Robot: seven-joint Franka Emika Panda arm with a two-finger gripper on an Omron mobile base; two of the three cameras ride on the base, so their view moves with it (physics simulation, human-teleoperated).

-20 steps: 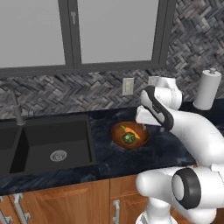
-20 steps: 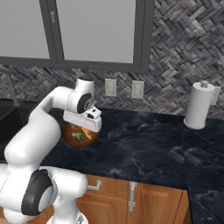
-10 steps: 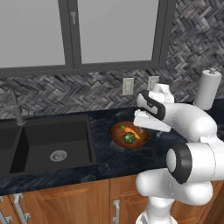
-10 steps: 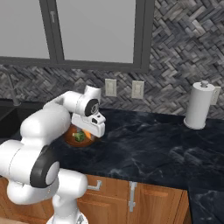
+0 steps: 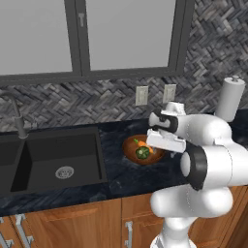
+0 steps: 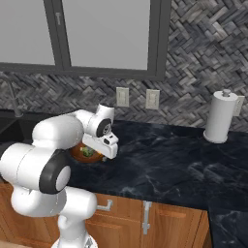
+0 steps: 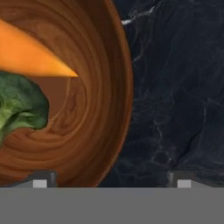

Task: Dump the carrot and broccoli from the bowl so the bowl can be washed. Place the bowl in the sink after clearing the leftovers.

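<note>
A black marbled tabletop (image 5: 121, 177) is seen running along a grey herringbone-tiled wall, with wooden cabinet fronts (image 6: 169, 223) below it and a grey-paned window above. Two wall outlets (image 5: 141, 95) are set in the tiles, and a paper towel roll (image 6: 220, 116) stands upright at the right end of the tabletop. The sink (image 5: 58, 157), a black basin with a round silver drain, is let into the tabletop at the left, with a dark curved faucet (image 5: 17, 114) behind it.

The bowl (image 5: 140, 150), reddish-brown and wood-grained, is placed on the tabletop just to the right of the sink, apart from its edge. The broccoli (image 5: 142, 153) and the carrot (image 5: 143, 144) lie inside it, side by side; in the hand view the carrot (image 7: 30, 54) is seen above the broccoli (image 7: 19, 105), its tapered end pointing toward the bowl's near wall (image 7: 109, 87).

The hand (image 7: 111, 179) is held low over the bowl's right rim with its fingers spread wide apart: one fingertip (image 7: 40, 180) is seen over the bowl's inside, the other (image 7: 183, 180) over bare tabletop, so the rim is straddled. Nothing is gripped, and contact with the rim cannot be made out.

Compared with half a second before, the hand has been lowered closer to the bowl's rim, while the bowl and its contents are found in the same place.
</note>
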